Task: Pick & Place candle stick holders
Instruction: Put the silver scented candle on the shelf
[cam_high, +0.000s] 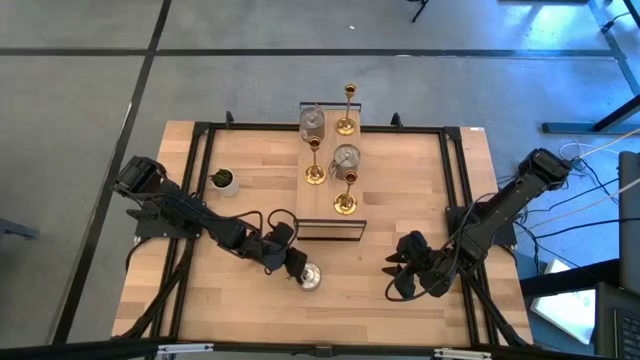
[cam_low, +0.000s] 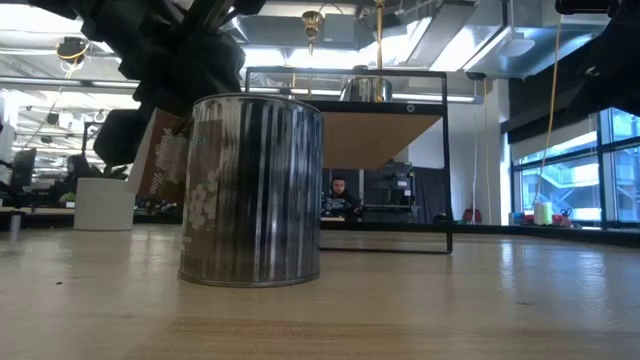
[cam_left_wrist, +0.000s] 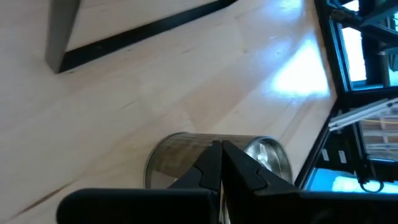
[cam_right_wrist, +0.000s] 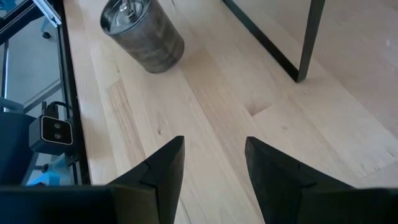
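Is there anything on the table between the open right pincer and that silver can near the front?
No. The right wrist view shows only bare wood between the right pincer and the silver can; the high view agrees.

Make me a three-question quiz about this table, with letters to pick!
1. Where is the silver holder by the left gripper?
A. on the shelf
B. on the table
C. on the floor

2. How many gold candlesticks are there?
A. one
B. three
C. six

3. The right gripper is:
A. open, empty
B. shut on a candlestick
C. shut on the plant

Answers:
1 B, it stands on bare wood.
2 B, the high view shows three.
3 A, only table shows between its spread fingers.
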